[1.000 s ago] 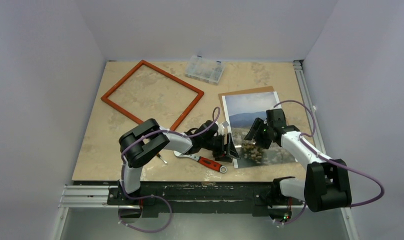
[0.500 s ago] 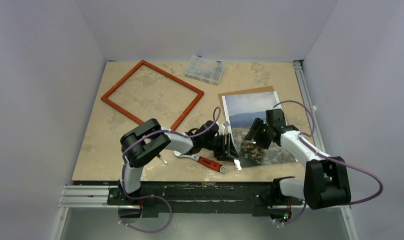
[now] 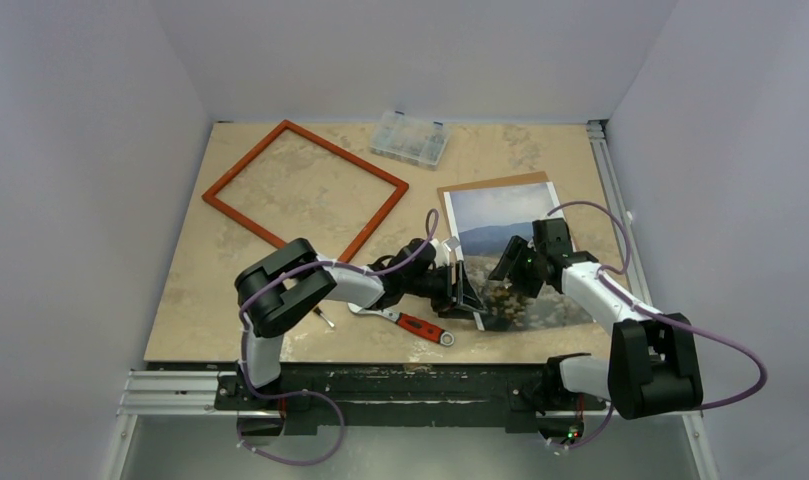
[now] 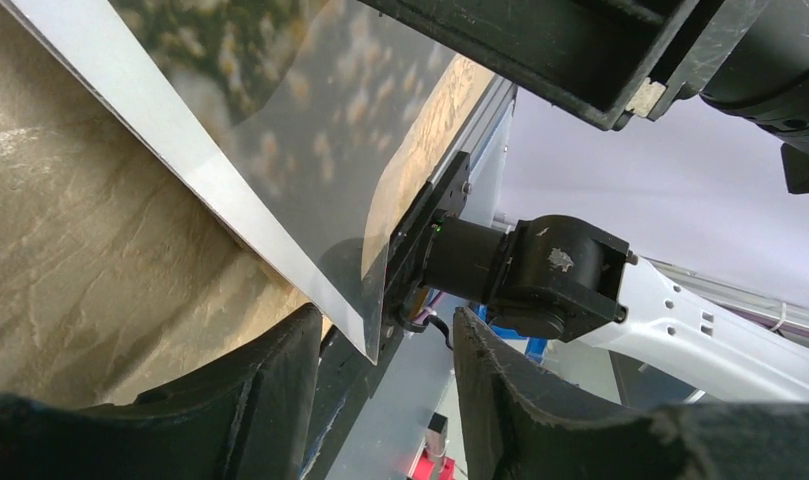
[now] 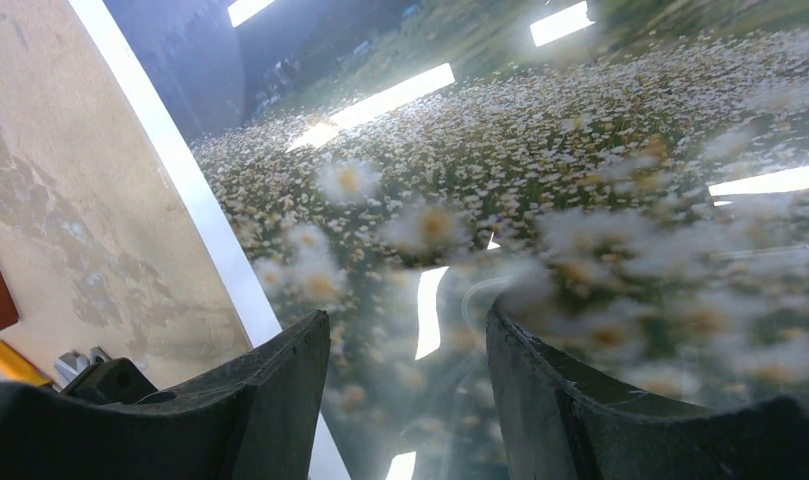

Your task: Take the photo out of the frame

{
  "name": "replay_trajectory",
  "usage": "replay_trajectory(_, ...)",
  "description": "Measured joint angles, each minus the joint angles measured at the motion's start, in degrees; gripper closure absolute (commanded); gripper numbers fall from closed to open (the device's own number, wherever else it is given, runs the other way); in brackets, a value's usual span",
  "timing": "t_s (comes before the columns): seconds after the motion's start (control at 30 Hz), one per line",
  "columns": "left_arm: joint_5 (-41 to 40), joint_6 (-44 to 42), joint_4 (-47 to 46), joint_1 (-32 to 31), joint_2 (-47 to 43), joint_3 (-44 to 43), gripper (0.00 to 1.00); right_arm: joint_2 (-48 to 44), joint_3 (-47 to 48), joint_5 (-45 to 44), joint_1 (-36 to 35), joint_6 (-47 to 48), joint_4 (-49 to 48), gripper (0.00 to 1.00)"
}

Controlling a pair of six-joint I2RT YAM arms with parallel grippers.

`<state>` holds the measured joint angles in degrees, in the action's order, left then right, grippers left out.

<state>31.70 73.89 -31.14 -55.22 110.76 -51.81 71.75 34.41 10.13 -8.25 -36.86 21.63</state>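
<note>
The photo [image 3: 507,250], a landscape print with a white border, lies on the brown backing board [image 3: 490,184] at the right of the table. The red-orange frame [image 3: 305,188] lies empty at the back left, apart from it. My left gripper [image 3: 466,296] is open at the photo's near left corner; in the left wrist view that raised corner of the photo [image 4: 280,150] reaches between the fingers of the left gripper [image 4: 388,315]. My right gripper [image 3: 510,272] is open just above the photo's flower field [image 5: 530,150], as the right wrist view of it [image 5: 408,320] shows.
A red-handled wrench [image 3: 410,322] lies by the left gripper near the table's front edge. A clear plastic parts box [image 3: 410,138] stands at the back centre. White walls close in the table on three sides.
My left gripper has shifted slightly back at the photo's near left corner, and the corner now looks a little raised. The right arm has hardly moved.
</note>
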Motion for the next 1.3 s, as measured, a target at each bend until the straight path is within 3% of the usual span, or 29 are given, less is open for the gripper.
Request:
replay_trajectory(0.23,0.0,0.0,3.1,0.0,-0.3,-1.2,0.75,-0.5,0.0,-0.1,-0.1,0.4,0.2,0.42)
replay_trajectory(0.43,0.0,-0.9,8.2,0.0,-0.4,-2.3,0.88,-2.6,0.1,-0.7,-0.9,1.0,1.9,0.28)
replay_trajectory(0.77,1.1,-1.9,13.1,0.5,-0.4,-3.4,1.00,-10.2,2.0,-7.4,-5.3,-1.9,13.2,0.29)
replay_trajectory(0.93,1.8,-2.0,14.1,0.8,-0.4,-4.0,0.99,-18.8,1.9,-8.3,-5.5,-6.4,19.8,0.27)
replay_trajectory(1.0,2.1,-2.1,14.5,0.8,-0.4,-4.3,0.81,-21.3,1.6,-8.7,-5.5,-7.3,22.0,0.26)
replay_trajectory(1.1,2.1,-3.2,16.0,0.8,-1.0,-4.3,0.67,-22.4,0.7,-9.1,-5.5,-7.7,24.2,0.26)
replay_trajectory(1.2,2.0,-3.9,16.7,0.8,-1.1,-4.3,0.56,-21.4,-0.7,-8.9,-5.5,-7.8,24.2,0.36)
replay_trajectory(1.3,2.0,-4.1,16.3,0.8,-1.1,-4.3,0.53,-21.0,-2.2,-9.1,-5.6,-8.1,23.0,0.48)
